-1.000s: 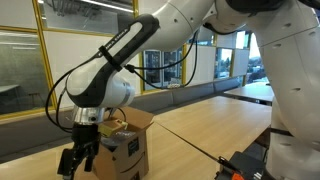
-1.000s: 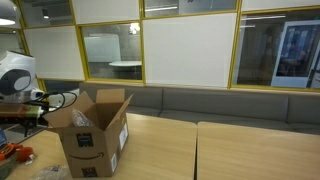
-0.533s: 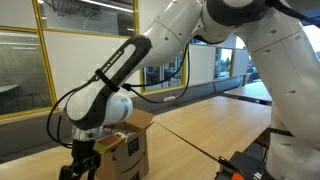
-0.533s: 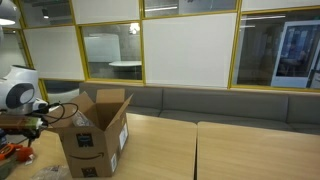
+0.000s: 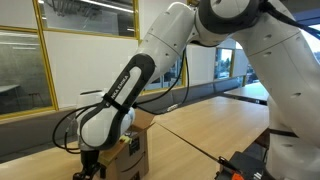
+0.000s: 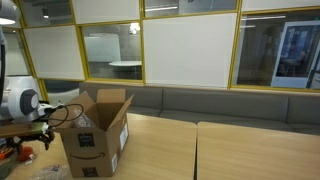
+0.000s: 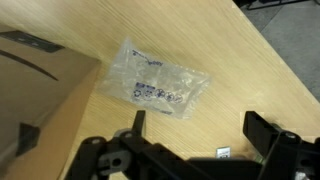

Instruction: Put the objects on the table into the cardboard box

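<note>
Plastic film bundle (image 7: 155, 88) lies flat on the table (image 7: 230, 70), and nothing touches it. It is clear and shiny, with small blue print on it that is too small to read.

The gripper (image 7: 195, 120) hangs over the table, and in the wrist view the bundle lies just past its tips. Its two black fingers (image 7: 262, 132) stand wide apart, as far open as they go. They hold nothing and touch nothing. Bare wood shows in the gap between them. The bundle is nearer one finger than the other.

The cardboard box (image 7: 35, 85) is just beside the bundle in the wrist view. Only a brown part of it shows there, and the rest is cut off by the edge.

In an exterior view the box (image 6: 112, 135) stands on the table with its top flaps up and a black smile-arrow logo (image 6: 85, 143) on its side. Some clear plastic shows inside, near the open top. The white arm (image 6: 15, 103) is at the very edge of that view and mostly cut off, and the fingers are hard to make out there.

In an exterior view the big arm (image 5: 110, 115) bends low in front of the box (image 5: 133, 150) and hides part of it. The gripper is cut off at the bottom edge there, and the bundle is hidden.

The lower part of the wrist view is dark and blurry.
</note>
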You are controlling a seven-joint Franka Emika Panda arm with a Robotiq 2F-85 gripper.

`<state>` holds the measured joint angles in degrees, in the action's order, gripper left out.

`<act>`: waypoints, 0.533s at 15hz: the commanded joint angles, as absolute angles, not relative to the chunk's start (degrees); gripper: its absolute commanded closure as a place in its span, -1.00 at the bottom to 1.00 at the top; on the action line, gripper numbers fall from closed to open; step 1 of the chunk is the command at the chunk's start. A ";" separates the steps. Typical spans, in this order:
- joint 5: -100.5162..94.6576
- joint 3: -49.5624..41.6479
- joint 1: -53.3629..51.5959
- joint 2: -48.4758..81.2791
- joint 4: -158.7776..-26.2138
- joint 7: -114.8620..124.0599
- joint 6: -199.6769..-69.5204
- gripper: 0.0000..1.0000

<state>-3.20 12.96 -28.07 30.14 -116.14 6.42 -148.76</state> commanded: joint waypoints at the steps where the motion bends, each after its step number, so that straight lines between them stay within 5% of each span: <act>1: -10.02 8.33 -31.32 30.78 -115.89 13.30 -149.76 -1.00; 8: -16.98 3.85 -32.87 31.31 -116.41 20.47 -149.21 -1.00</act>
